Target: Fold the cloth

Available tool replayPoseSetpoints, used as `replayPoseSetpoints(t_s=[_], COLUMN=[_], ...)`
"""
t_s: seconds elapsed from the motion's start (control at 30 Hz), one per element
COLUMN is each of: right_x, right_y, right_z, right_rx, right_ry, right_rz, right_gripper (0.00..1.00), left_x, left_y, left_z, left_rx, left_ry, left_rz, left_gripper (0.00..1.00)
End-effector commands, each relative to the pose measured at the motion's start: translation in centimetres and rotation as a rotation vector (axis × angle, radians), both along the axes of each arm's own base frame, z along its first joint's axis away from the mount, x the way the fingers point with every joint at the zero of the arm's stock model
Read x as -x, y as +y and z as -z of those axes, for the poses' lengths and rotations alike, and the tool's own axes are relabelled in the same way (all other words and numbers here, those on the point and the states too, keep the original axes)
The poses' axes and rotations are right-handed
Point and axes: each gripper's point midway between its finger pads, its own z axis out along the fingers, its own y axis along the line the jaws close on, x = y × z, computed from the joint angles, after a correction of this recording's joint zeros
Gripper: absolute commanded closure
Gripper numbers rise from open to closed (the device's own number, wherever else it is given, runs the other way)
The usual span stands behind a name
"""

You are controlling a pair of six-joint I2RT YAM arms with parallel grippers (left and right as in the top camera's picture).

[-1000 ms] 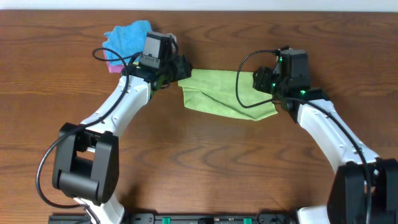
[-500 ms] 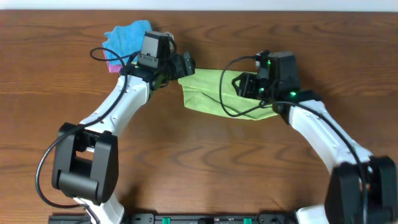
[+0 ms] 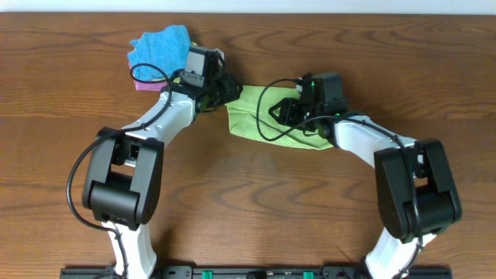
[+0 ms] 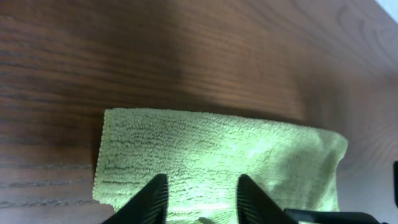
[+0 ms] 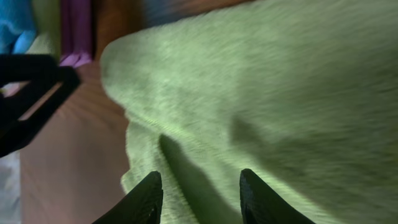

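Note:
A light green cloth [image 3: 267, 116] lies folded on the wooden table [image 3: 248, 201], between the two arms. My left gripper [image 3: 230, 91] is at the cloth's upper left corner; in the left wrist view its fingers [image 4: 200, 198] are open over the cloth [image 4: 217, 155], holding nothing. My right gripper [image 3: 285, 110] is above the cloth's right half; in the right wrist view its fingers [image 5: 200, 196] are open just over the cloth [image 5: 261, 93], with a fold edge beneath them.
A blue cloth [image 3: 159, 45] lies on a pink cloth [image 3: 142, 82] at the back left, behind my left arm. Black cables loop over the green cloth from the right wrist.
My right gripper has moved left from the cloth's right edge to over its middle. My left gripper has stayed at the upper left corner, shifting slightly.

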Motion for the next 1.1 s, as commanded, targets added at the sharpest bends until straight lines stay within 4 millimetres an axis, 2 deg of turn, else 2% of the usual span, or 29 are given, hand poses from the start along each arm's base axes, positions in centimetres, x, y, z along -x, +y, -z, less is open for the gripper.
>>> replayPoseSetpoints(t_s=[0.0, 0.17, 0.33, 0.63, 0.8, 1.07], right_x=[0.6, 1.4, 1.8, 1.9, 3.0, 6.7], right_y=[2.0, 3.4, 4.0, 4.3, 6.7, 10.9], right_z=[-0.4, 0.5, 1.4, 1.7, 1.0, 0.6], right_rx=[-0.033, -0.018, -0.016, -0.021, -0.063, -0.104], right_ry=[0.014, 0.036, 0.059, 0.065, 0.05, 0.081], right_rz=[-0.034, -0.041, -0.04, -0.043, -0.117, -0.255], right_gripper=[0.59, 0.62, 0.62, 0.64, 0.67, 0.78], left_x=[0.2, 0.8, 1.1, 1.2, 1.1, 0.9], left_y=[-0.4, -0.2, -0.1, 0.0, 0.2, 0.6], left_z=[0.5, 2.1, 3.2, 3.4, 3.5, 3.5], left_rx=[0.022, 0.008, -0.001, -0.004, -0.015, -0.018], left_ry=[0.021, 0.068, 0.097, 0.104, 0.101, 0.1], left_rz=[0.016, 0.015, 0.014, 0.014, 0.005, -0.006], left_gripper=[0.67, 0.69, 0.7, 0.71, 0.71, 0.72])
